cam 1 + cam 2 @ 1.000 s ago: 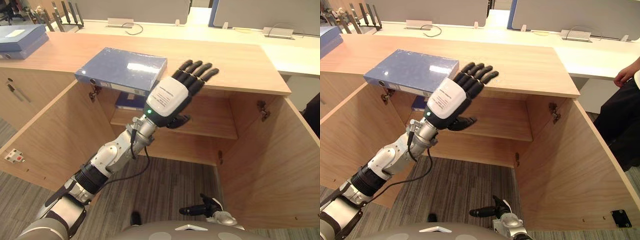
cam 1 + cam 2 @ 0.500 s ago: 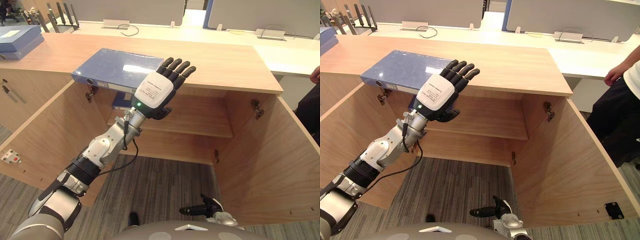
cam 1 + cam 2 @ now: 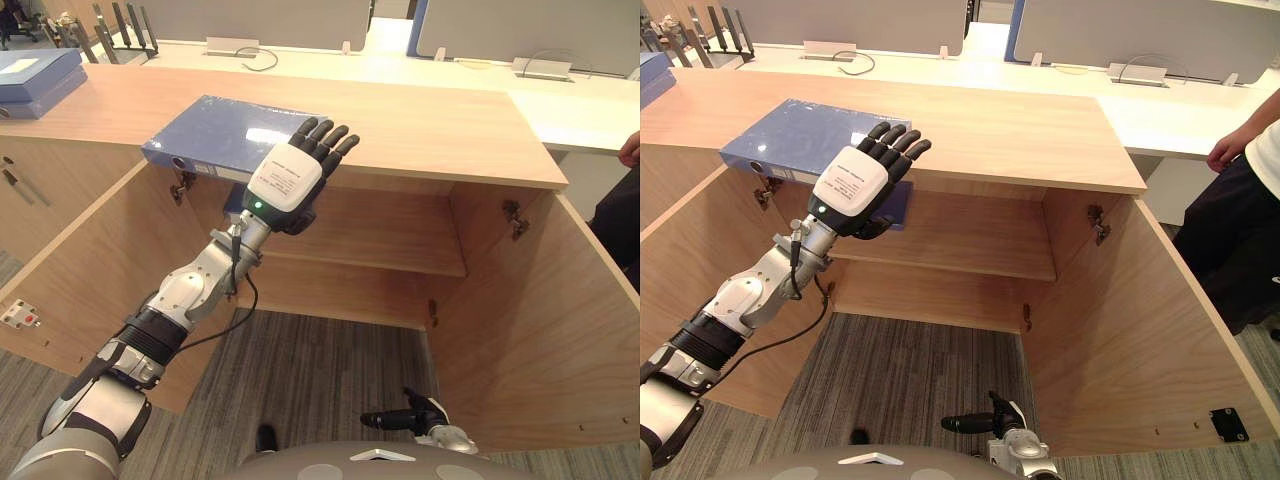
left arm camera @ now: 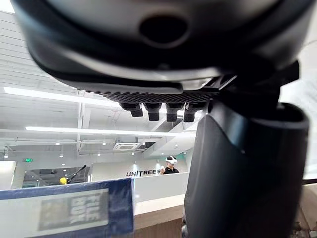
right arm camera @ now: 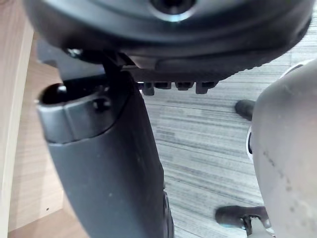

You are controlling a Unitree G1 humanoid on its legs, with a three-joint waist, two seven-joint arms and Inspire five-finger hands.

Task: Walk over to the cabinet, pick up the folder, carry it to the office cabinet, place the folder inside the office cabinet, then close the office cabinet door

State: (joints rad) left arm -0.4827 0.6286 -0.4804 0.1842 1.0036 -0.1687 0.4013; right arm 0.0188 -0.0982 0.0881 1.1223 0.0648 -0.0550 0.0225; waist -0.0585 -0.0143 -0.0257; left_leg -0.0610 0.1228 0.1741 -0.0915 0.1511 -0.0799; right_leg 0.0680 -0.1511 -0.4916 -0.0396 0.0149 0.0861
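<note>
The blue folder [image 3: 215,135] lay flat on the wooden cabinet top [image 3: 440,125], toward its left part, with its spine along the front edge above the open compartment. The left hand [image 3: 285,180] was raised at the folder's near right corner, fingers [image 3: 325,140] straight and together, holding nothing; whether they touched the cover could not be told. In the left wrist view the folder's spine [image 4: 69,210] showed beside the thumb. Both cabinet doors stood open, the left door [image 3: 90,270] and the right door [image 3: 540,330]. On the inner shelf [image 3: 390,235] a second blue folder [image 3: 897,205] lay behind the hand. The right hand [image 3: 400,418] hung low over the grey carpet [image 3: 320,370], fingers relaxed and empty. A person [image 3: 1240,230] stood at the right.
</note>
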